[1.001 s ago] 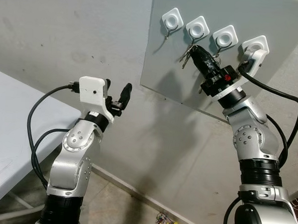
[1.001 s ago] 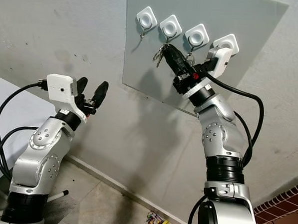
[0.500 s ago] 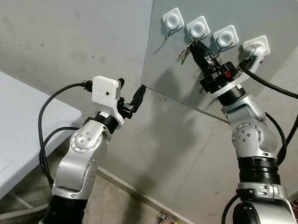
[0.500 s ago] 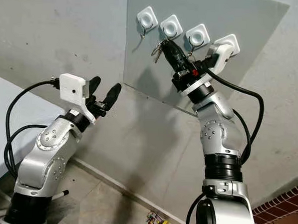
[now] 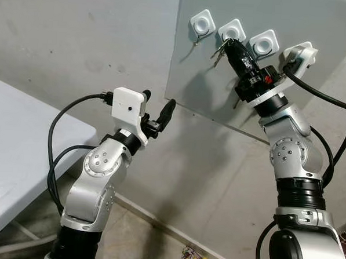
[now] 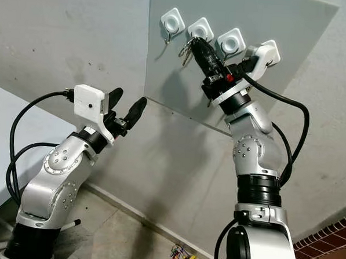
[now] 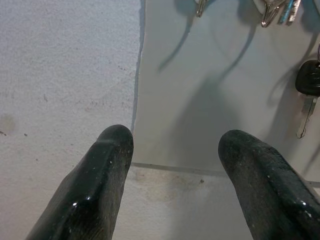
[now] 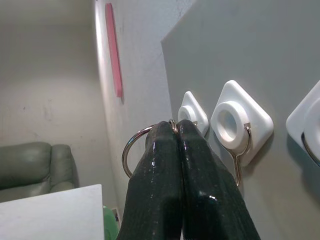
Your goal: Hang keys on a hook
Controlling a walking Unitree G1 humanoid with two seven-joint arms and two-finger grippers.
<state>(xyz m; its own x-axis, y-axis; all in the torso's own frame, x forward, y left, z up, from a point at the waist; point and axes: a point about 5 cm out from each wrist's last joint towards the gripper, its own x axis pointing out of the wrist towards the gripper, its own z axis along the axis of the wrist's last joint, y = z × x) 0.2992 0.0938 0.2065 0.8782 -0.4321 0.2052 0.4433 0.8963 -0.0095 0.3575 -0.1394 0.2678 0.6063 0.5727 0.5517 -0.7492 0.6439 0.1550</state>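
Up at the hook board (image 5: 315, 73), I have the right end effector (image 8: 177, 131) pinching the key ring (image 8: 131, 152); I should slide its loop over the second hook (image 8: 241, 150), left end effector (image 7: 175, 145) spread, idle.

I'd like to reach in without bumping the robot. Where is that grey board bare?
Free: the grey board's lower left, below the first hook and left of the hanging black key. Crowded: the second hook, where the right end effector pinches the key ring. The open left end effector hovers near the board's bottom corner.
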